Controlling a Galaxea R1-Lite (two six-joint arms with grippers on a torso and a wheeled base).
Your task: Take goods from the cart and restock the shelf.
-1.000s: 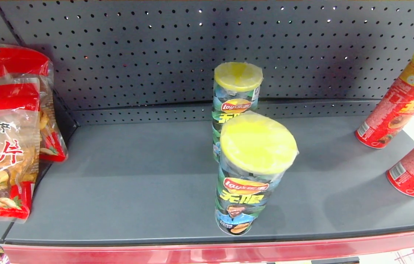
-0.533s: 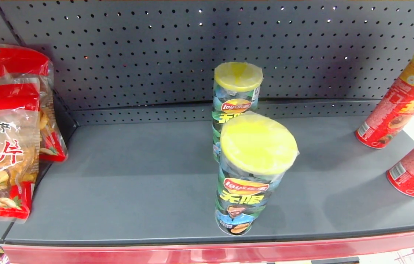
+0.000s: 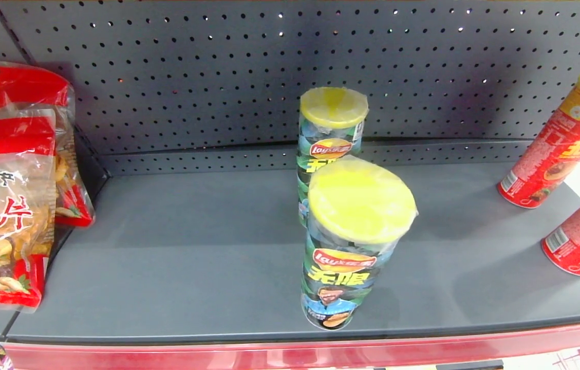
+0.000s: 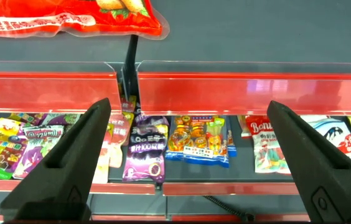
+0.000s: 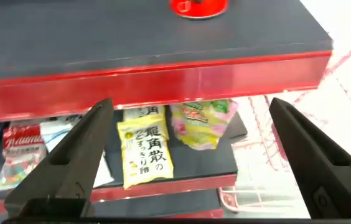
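Snack bags point(image 3: 7, 195) lean at the left end of the shelf point(image 3: 192, 257). Two green chip cans point(image 3: 346, 267) stand upright mid-shelf, one behind the other, and two red cans point(image 3: 552, 149) stand at the right end. The left gripper point(image 4: 188, 104) and the right gripper point(image 5: 191, 102) both gape wide, holding nothing, before the shelf's red front edge point(image 4: 225, 84).

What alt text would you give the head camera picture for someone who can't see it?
A green chip can with a yellow lid stands upright mid-shelf, a second green can right behind it, on a dark grey shelf backed by pegboard. Red snack bags sit at the left end; two red cans stand at the right.
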